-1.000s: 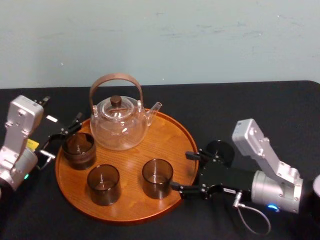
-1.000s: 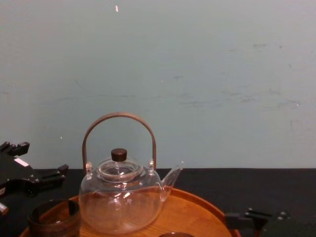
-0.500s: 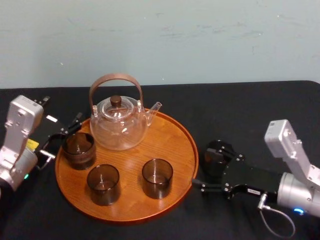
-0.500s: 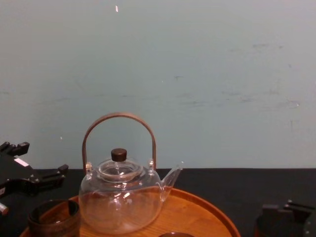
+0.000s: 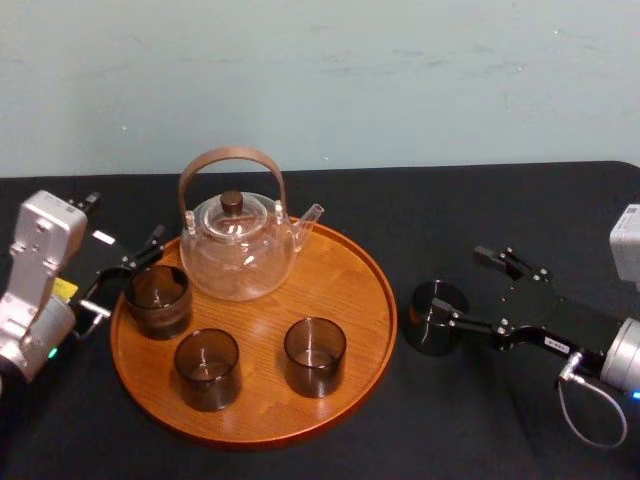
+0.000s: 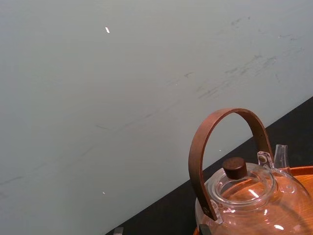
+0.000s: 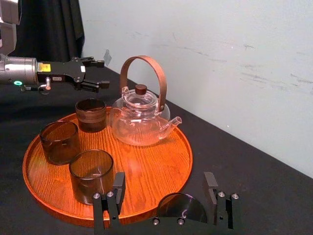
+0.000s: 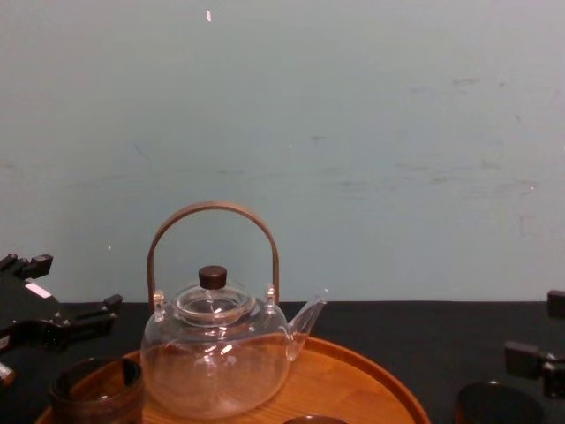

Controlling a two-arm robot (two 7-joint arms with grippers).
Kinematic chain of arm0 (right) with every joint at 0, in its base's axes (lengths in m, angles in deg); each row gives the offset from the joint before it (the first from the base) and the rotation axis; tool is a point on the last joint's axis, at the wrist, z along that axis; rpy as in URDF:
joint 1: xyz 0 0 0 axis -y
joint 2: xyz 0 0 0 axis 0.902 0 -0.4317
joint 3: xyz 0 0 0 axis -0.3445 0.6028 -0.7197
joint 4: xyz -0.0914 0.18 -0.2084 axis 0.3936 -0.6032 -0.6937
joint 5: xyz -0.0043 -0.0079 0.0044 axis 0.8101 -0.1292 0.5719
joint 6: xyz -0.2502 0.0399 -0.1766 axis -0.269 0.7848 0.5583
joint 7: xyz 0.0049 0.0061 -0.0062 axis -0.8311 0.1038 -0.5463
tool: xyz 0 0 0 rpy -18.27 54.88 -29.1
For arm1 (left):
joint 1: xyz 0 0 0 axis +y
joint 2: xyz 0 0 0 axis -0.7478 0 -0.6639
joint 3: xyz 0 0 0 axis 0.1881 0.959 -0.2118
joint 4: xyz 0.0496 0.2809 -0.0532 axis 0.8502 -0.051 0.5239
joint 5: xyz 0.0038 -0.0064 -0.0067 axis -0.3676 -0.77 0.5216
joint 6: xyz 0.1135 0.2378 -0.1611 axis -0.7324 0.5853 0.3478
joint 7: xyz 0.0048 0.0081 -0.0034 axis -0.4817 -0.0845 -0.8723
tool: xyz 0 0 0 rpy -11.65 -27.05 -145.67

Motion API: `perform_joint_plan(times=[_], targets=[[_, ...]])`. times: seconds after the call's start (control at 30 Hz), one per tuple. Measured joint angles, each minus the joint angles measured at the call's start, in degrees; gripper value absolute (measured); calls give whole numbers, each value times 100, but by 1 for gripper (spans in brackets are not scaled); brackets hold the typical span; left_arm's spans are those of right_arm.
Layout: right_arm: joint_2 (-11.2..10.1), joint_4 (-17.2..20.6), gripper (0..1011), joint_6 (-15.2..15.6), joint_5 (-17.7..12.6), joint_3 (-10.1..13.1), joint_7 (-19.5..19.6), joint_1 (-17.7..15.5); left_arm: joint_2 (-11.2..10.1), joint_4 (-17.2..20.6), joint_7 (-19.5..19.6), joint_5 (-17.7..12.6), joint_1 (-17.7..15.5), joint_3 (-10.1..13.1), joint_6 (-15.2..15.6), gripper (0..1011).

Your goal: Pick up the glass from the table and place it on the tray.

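Observation:
A dark glass point(image 5: 433, 317) stands on the black table point(image 5: 480, 210), just right of the round wooden tray point(image 5: 345, 262). My right gripper point(image 5: 458, 280) is open, and its nearer finger is held well above the glass's right rim. In the right wrist view the glass point(image 7: 182, 208) sits low between the spread fingers point(image 7: 117, 188), nearer one of them. My left gripper point(image 5: 125, 272) hangs open at the tray's left edge, beside another dark glass point(image 5: 157, 298).
A clear glass teapot point(image 5: 238, 245) with a brown hoop handle stands at the back of the tray. Two more dark glasses point(image 5: 207, 367) point(image 5: 315, 355) stand at its front. A pale wall runs behind the table. Black cloth stretches to the right.
My right gripper has pulled back from the tray's front right rim and swung right and away, so it now stands at the glass on the table. The left arm has not moved.

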Motion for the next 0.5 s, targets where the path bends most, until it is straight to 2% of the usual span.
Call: perform_joint_plan(times=[0.5], targets=[[0,0,1003,0,0,0,0,0,0,0,0,0,0,0,0,1001]])
